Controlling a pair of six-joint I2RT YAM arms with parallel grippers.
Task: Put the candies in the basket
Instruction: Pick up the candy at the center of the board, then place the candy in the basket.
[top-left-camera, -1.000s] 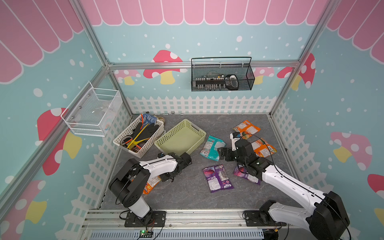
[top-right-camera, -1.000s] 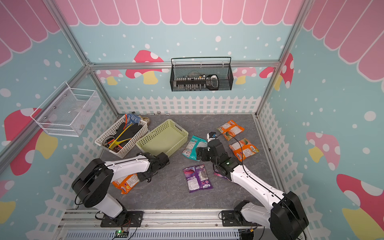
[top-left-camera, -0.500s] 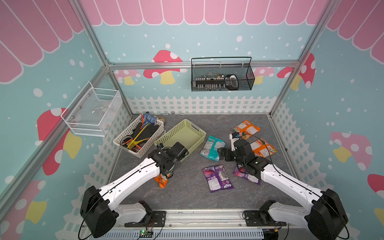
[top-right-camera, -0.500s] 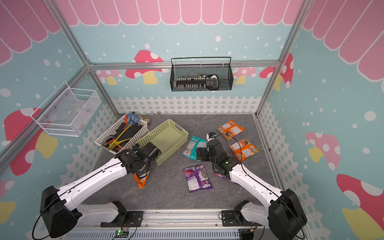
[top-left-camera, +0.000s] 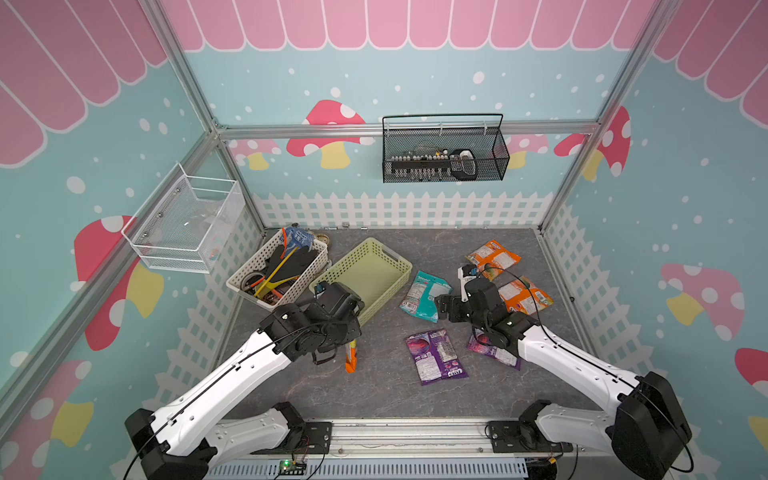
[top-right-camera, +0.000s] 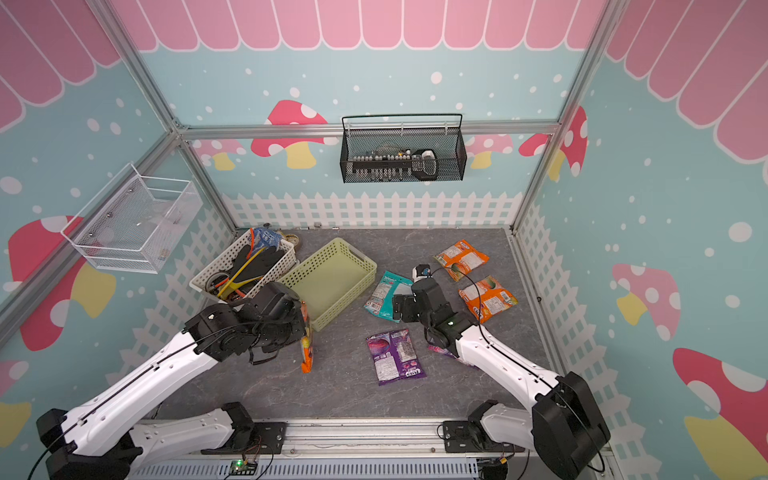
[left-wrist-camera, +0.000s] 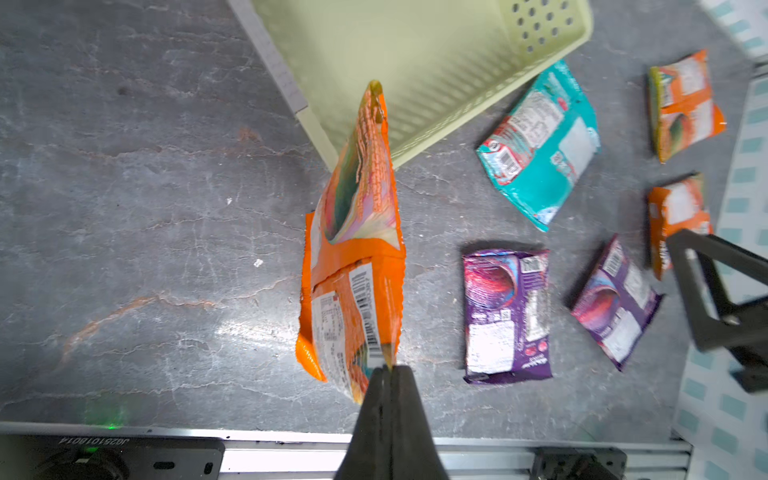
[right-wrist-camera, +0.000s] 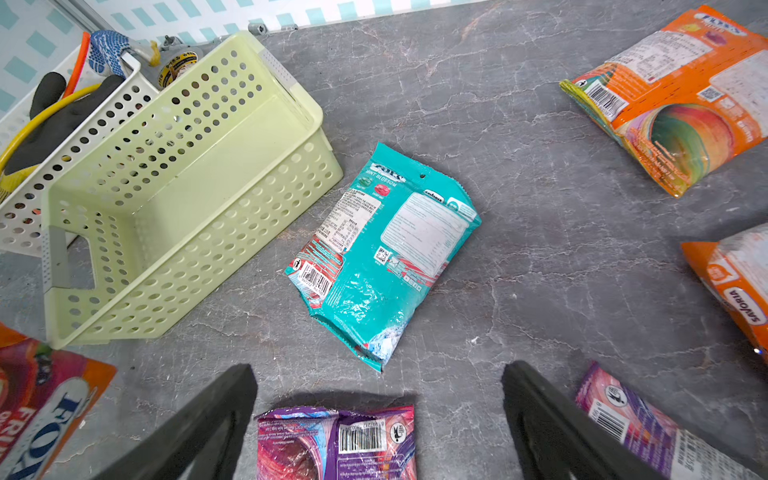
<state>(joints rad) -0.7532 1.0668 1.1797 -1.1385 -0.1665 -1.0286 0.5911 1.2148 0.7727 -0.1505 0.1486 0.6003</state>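
My left gripper is shut on the edge of an orange candy bag, which hangs upright above the floor by the near corner of the pale yellow-green basket. The basket holds nothing. My right gripper is open, low over the floor between the teal bag and a purple bag. A second purple bag lies partly under the right arm. Two orange bags lie at the right.
A white perforated basket full of tools stands against the yellow-green one on its left. A black wire basket hangs on the back wall and a white mesh bin on the left wall. White fence panels ring the floor.
The left arm has lifted the orange bag off the floor at the left and carried it to the basket's near corner. The right arm has barely moved.
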